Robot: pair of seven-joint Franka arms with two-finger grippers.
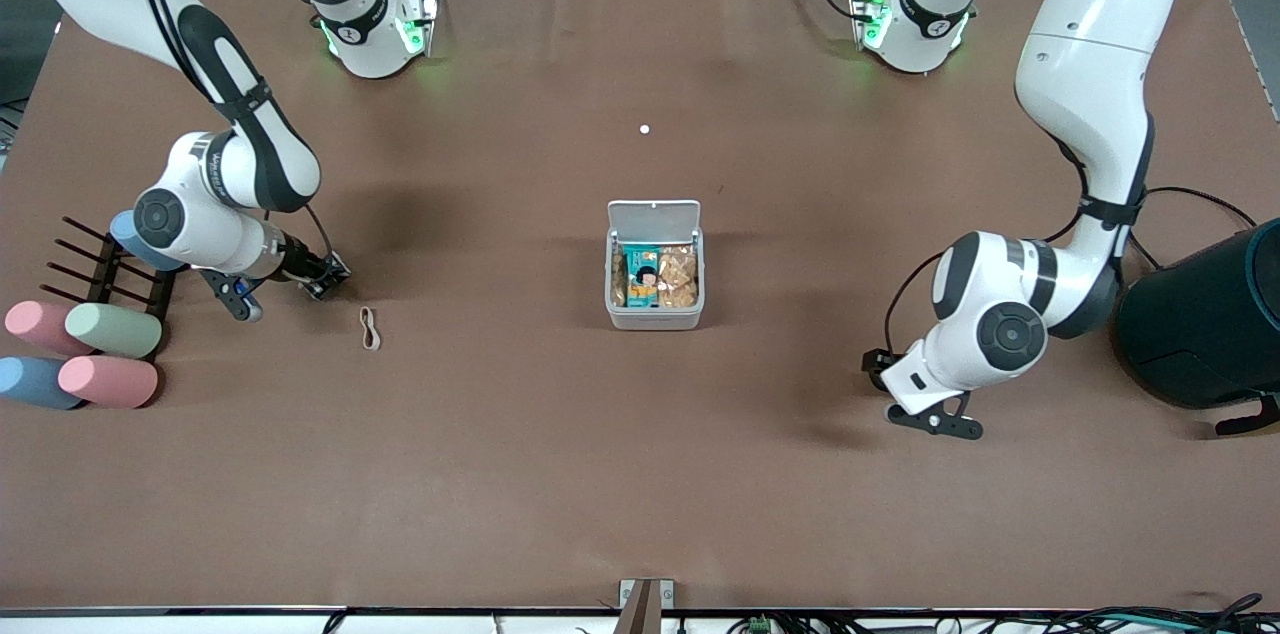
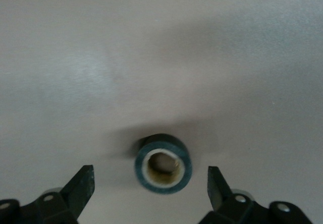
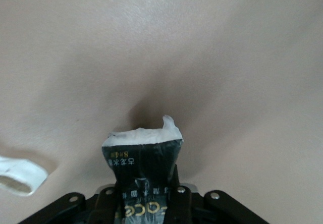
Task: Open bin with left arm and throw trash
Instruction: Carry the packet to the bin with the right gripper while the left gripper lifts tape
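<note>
Nearest us, our left pincer [image 2: 150, 183] spreads wide around the roll [image 2: 163, 164]; our right pincer [image 3: 146, 204] grips the packet [image 3: 144, 161]; bin [image 1: 654, 266] lid up.

Left arm is reaching down from its base and folding at the elbow, wrist bent low near its own end of the surface, with the left tool [image 2: 150, 183] hanging just above the surface and its two fingers [image 2: 81, 186] standing wide apart around a small dark tape roll [image 2: 163, 164] without touching it. Right arm is stretching out toward its own end of the surface, forearm angling downward, with the right tool [image 1: 325, 276] sitting close to the surface. Its fingers are clamping a black printed snack packet [image 3: 144, 156] that is sticking out from between them.
</note>
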